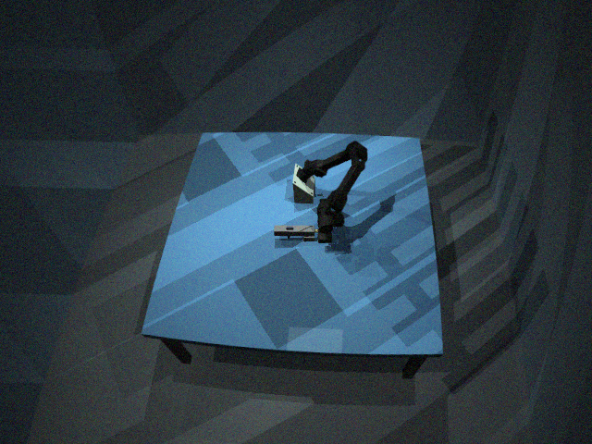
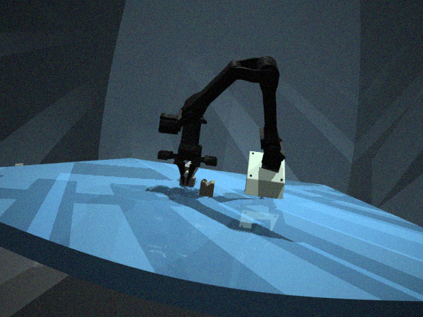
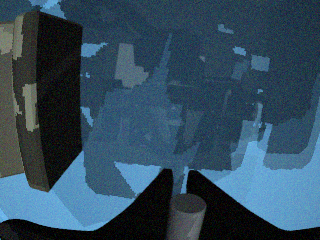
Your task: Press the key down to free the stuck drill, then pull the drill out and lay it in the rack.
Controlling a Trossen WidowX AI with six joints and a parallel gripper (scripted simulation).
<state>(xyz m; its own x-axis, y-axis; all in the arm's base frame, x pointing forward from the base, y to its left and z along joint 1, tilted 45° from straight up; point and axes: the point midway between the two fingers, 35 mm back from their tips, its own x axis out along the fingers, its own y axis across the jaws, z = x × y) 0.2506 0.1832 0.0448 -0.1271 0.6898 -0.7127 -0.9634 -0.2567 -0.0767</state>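
The grey holder block [image 1: 282,229] [image 2: 192,181] lies along the table, with the small dark key [image 1: 289,228] on its top. A yellow band [image 1: 316,230] shows at its right end. My gripper [image 1: 325,236] [image 2: 186,184] [image 3: 180,173] points down at that end and is shut on the drill. The drill's grey round shank [image 3: 187,222] shows between the fingers in the wrist view; the rest is hidden. The V-notched rack [image 2: 206,189] [image 3: 59,100] stands close beside the gripper, to its right in the exterior view and to its left in the wrist view. The arm hides it in the top view.
The arm's base stands at a pale tilted plate [image 1: 297,181] [image 2: 253,168] on a wedge, behind the holder in the top view. The arm arches above the rack side. The blue table [image 1: 215,287] [image 2: 136,252] carries patchy shadows and reflections.
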